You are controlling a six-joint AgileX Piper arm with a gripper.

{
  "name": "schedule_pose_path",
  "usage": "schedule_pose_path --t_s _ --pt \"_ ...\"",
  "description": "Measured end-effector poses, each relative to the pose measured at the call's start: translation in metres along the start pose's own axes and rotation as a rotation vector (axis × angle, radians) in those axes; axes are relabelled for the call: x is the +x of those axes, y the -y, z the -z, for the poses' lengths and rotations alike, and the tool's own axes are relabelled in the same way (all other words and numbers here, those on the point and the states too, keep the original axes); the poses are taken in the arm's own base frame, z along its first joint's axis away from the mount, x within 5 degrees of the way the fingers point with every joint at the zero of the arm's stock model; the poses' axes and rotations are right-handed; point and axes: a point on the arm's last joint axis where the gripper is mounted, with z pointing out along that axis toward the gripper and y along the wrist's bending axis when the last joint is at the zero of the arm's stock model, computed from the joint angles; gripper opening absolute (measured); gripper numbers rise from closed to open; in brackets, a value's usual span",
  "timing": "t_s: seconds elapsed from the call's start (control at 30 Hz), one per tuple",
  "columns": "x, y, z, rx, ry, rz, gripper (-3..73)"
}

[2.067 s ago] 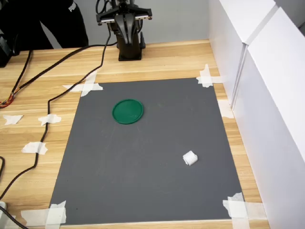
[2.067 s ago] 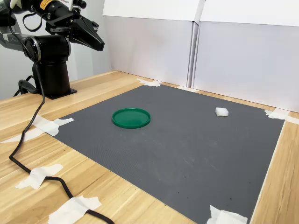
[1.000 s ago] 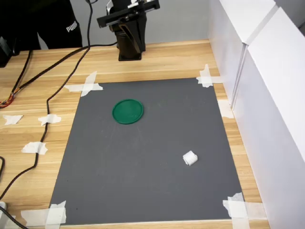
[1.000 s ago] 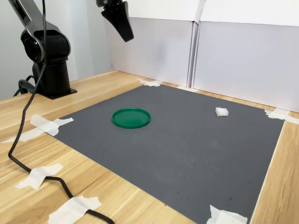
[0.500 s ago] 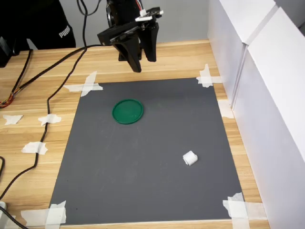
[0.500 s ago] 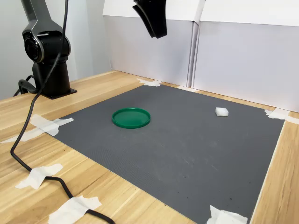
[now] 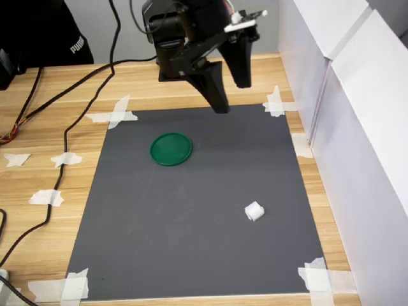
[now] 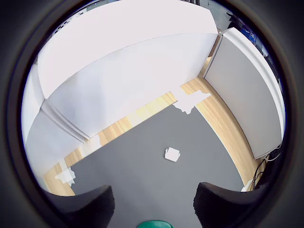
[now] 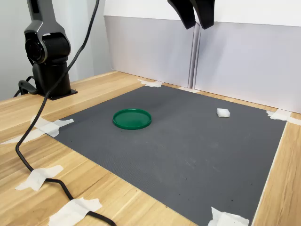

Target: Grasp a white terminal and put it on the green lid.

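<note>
Black arm (image 7: 175, 35) on a rounded black base (image 9: 47, 61), with a glossy cylindrical joint. Gripper (image 7: 231, 90): two long, tapered black fingers (image 7: 213, 86), a small white part at its top. A black cable (image 9: 56, 89) trails from the arm.

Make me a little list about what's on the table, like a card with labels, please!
mat: dark grey mat, taped at its corners to a wooden table
green lid: flat on the mat, nothing on it
white terminal: on the mat, apart from the lid
gripper: up in the air above the mat, open, holding nothing
cable: black cable lying across the table
walls: white panels along one side of the table
</note>
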Motion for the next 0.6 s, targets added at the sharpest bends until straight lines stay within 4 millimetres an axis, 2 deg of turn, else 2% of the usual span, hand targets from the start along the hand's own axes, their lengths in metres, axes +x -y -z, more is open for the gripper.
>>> schedule_pose_path --t_s 0.4,0.6 --pt "0.005 0.011 -0.063 -0.049 -0.136 -0.031 71.5" --pt "0.004 0.017 -0.081 -0.036 -0.117 0.001 71.3"
